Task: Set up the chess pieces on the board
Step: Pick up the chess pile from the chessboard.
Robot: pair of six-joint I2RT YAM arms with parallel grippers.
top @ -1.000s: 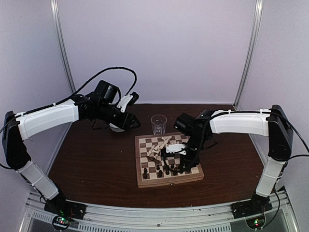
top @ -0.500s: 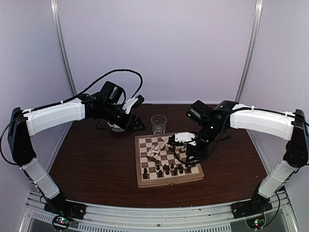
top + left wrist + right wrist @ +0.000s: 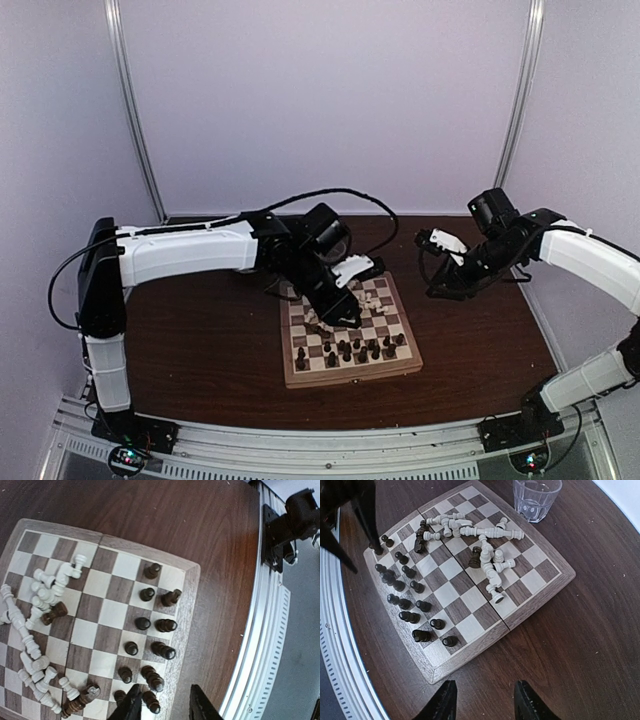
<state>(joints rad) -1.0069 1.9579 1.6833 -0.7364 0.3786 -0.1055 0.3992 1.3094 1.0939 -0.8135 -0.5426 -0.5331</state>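
Note:
The board (image 3: 350,372) lies mid-table. Dark pieces (image 3: 350,350) stand in two rows along its near side, and cream pieces (image 3: 374,298) lie in a heap on its far half. My left gripper (image 3: 338,308) hangs open and empty above the board. In the left wrist view (image 3: 165,709) it is over the rim (image 3: 187,610), by the end of the dark rows (image 3: 150,630). My right gripper (image 3: 436,278) is open and empty, off the board's right side. In the right wrist view (image 3: 485,704) it is over bare tabletop beside the board (image 3: 473,644).
A clear drinking glass (image 3: 535,495) stands just past the board's far edge; my left arm hides it in the top view. Some dark pieces lie among the cream heap (image 3: 480,540). The metal rail (image 3: 260,645) runs along the table's near edge.
My left arm has swung from the table's back left to above the board. My right arm has pulled back from the board to the right, with nothing in it.

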